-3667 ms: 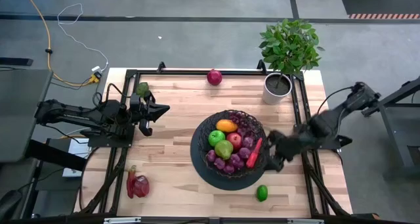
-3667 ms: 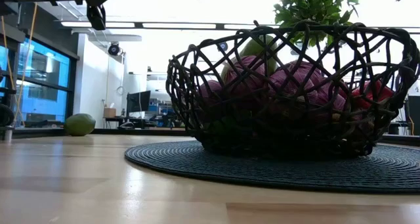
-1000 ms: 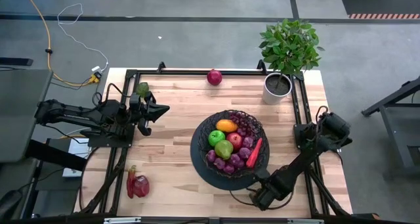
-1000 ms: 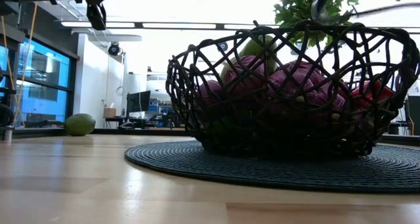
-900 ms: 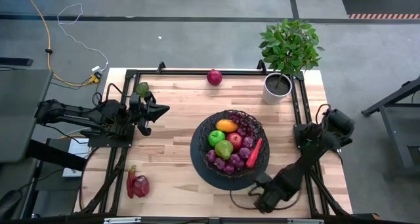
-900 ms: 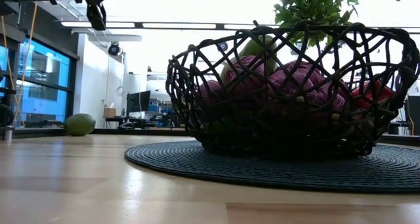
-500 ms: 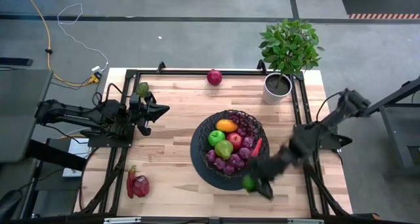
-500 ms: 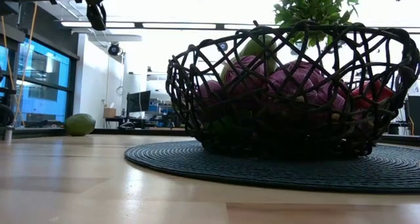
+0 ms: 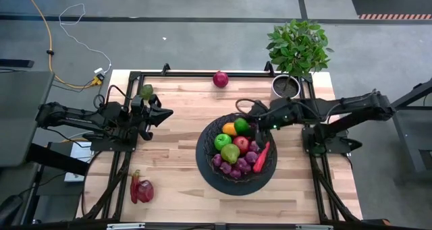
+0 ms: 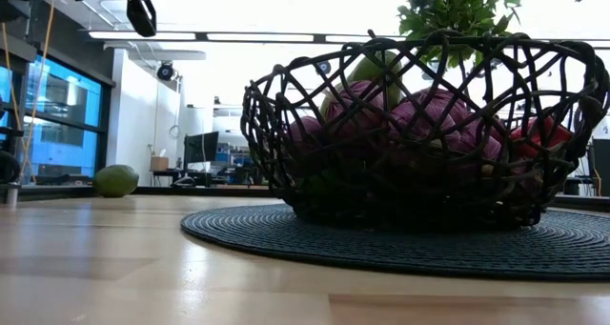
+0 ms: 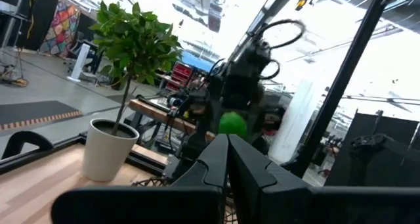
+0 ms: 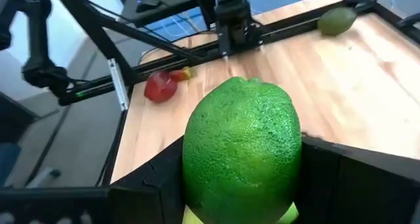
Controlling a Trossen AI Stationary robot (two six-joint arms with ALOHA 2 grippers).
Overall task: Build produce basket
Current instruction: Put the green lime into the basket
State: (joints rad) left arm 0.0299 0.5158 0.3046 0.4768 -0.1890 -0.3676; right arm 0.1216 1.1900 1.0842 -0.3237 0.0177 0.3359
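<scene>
Right gripper (image 9: 244, 126) now over basket (image 9: 206, 157), lime (image 9: 241, 125) lifted off table.

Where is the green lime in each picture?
High view: lime over the basket's far rim, in the right end effector.
Low view: not visible.
Left wrist view: centre.
Right wrist view: fills the middle.
Shared landmark: potted plant.

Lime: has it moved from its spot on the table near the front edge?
Yes. The lime, held in the right hand, is now over the basket, near its far rim, toward the potted plant.
</scene>
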